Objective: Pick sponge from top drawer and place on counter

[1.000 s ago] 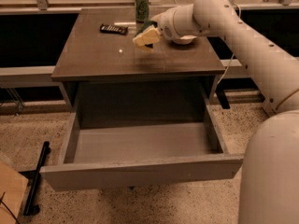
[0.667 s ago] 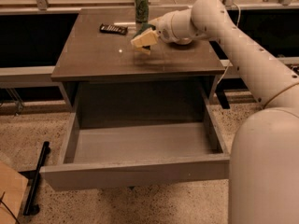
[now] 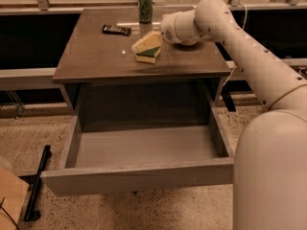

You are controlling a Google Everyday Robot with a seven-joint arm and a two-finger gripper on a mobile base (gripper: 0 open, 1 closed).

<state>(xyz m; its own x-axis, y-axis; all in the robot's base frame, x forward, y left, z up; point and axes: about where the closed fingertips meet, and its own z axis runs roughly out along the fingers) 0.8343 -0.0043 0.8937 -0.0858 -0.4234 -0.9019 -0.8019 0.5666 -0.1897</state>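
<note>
The sponge, dark green face over a yellowish layer, lies by the cream fingers of my gripper, which is open. The sponge rests on the middle of the glossy brown counter. My white arm reaches in from the right across the counter. The top drawer is pulled wide open below the counter, and its grey floor shows nothing inside.
A green soda can stands at the counter's back edge. A flat black device lies at the back left. A black bar and a cardboard piece lie on the speckled floor at the lower left.
My gripper has opened and released the sponge onto the counter. The drawer, can and black device have not moved.
</note>
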